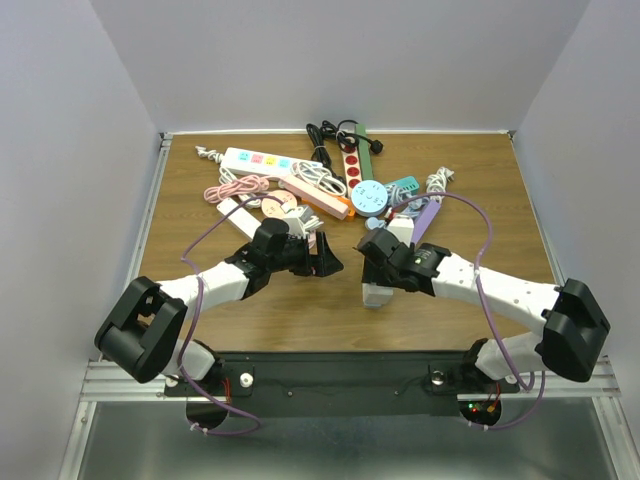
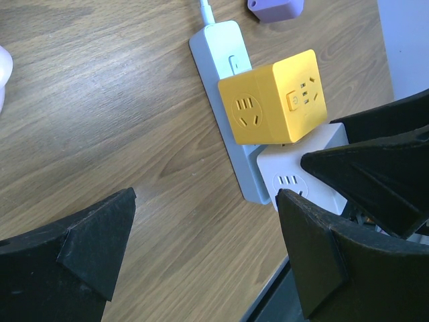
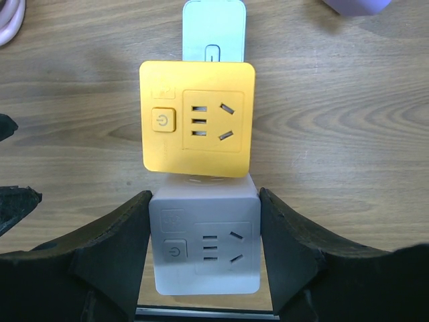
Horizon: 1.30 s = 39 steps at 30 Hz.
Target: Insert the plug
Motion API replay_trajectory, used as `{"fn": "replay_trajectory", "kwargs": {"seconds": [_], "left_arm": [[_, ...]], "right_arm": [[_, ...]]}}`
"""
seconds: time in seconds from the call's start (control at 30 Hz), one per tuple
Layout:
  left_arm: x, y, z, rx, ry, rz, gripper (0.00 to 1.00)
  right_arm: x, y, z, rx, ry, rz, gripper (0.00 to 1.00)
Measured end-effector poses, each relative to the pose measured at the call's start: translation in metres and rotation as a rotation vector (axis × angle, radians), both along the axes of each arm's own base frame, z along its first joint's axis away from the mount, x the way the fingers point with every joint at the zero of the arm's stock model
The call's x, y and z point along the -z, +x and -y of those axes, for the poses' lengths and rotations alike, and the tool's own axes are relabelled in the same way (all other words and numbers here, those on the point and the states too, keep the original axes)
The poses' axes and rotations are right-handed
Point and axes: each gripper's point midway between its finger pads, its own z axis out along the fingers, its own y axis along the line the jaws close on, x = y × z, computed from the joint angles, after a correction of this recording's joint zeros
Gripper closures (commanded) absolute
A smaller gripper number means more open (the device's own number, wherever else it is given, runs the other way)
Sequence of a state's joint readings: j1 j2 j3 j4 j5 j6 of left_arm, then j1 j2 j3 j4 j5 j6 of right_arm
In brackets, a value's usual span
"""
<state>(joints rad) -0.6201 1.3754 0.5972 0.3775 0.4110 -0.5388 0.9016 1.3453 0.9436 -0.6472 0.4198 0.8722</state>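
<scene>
Plug cube [image 3: 204,245] sits clamped within right end effector [image 3: 204,201].

Bright, even overhead light — soft shadows, sharp focus

A wooden table [image 1: 500,200] with brown grain fills the middle of the top view. Plain pale walls enclose it on three sides: the back wall [image 1: 340,60] at 12 o'clock, the left wall [image 1: 60,150] at 9 o'clock and the right wall [image 1: 590,150] at 3 o'clock. At 6 o'clock an aluminium rail [image 1: 120,378] runs along the near edge, with a grey surface [image 1: 330,450] below it. The light is even, the shadows soft.
</scene>
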Motion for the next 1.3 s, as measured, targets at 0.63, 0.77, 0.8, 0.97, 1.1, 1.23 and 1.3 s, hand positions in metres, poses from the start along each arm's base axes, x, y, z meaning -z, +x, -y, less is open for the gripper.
{"fn": "replay_trajectory", "kwargs": {"seconds": [0.63, 0.77, 0.8, 0.97, 1.1, 1.23, 1.3], "left_arm": [[0.0, 0.0, 0.0, 0.0, 0.0, 0.0, 0.02], [0.0, 0.0, 0.0, 0.0, 0.0, 0.0, 0.02], [0.0, 0.0, 0.0, 0.0, 0.0, 0.0, 0.02], [0.0, 0.0, 0.0, -0.001, 0.0, 0.0, 0.02], [0.0, 0.002, -0.002, -0.007, 0.0, 0.0, 0.02], [0.0, 0.003, -0.002, -0.009, 0.0, 0.0, 0.02], [0.0, 0.003, -0.003, -0.01, 0.0, 0.0, 0.02]], "right_arm": [[0.011, 0.001, -0.001, 0.038, -0.029, 0.027, 1.0], [0.014, 0.003, -0.003, 0.036, -0.058, 0.04, 1.0], [0.014, 0.003, -0.004, 0.035, -0.065, 0.045, 0.99], [0.018, 0.002, -0.004, 0.038, -0.079, 0.06, 1.0], [0.02, -0.001, -0.003, 0.038, -0.086, 0.076, 1.0], [0.024, -0.003, -0.003, 0.034, -0.104, 0.09, 1.0], [0.024, -0.002, -0.004, 0.034, -0.116, 0.103, 0.99]]}}
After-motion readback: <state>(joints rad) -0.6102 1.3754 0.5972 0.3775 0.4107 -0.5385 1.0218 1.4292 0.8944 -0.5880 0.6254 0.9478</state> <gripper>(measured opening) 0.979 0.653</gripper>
